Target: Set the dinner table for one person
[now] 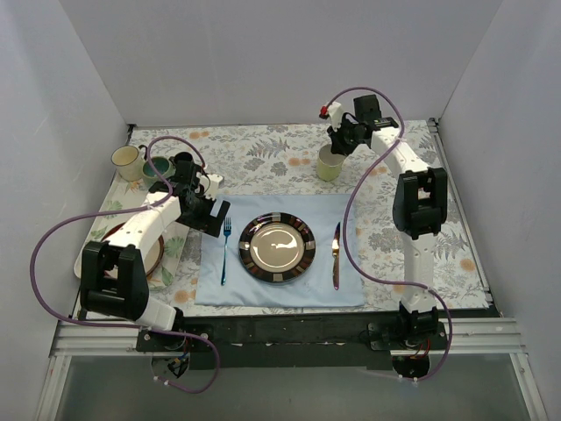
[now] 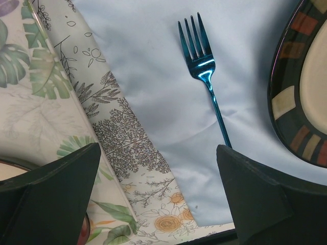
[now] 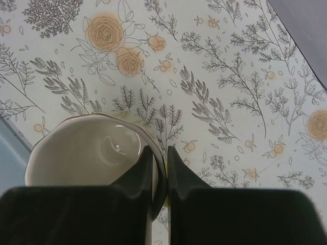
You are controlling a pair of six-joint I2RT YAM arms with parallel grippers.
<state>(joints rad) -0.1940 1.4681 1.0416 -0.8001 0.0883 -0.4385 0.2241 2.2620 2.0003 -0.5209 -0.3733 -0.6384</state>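
**Place setting on a blue mat; one arm holds a cup by its rim**

Seen from above, the dinner table (image 1: 263,149) fills the floor of a grey-walled booth, its white cloth printed with ferns and orange flowers. At its far left corner stand a cream mug (image 1: 125,160) and a green mug (image 1: 159,167). Nearer on the left lies a leafy-print tray (image 1: 180,254) bearing a brown-rimmed dish (image 1: 154,253).

The left gripper (image 1: 213,219) hangs over the left edge of a blue mat (image 1: 280,294) at the table's near middle; its wrist camera shows the fingers spread wide, holding nothing, with a blue fork (image 2: 207,71) lying on the mat between them.

Right of the fork sits a dark plate (image 1: 277,247) with a patterned rim; right of that lies a knife (image 1: 336,254); both are on the mat.

Beyond the mat's far right corner, the right gripper (image 1: 337,145) pinches the rim of a pale cup (image 1: 330,165); its wrist camera shows one finger inside the cup and one outside, closed narrow on the wall. Whether the cup's base touches the cloth cannot be told.
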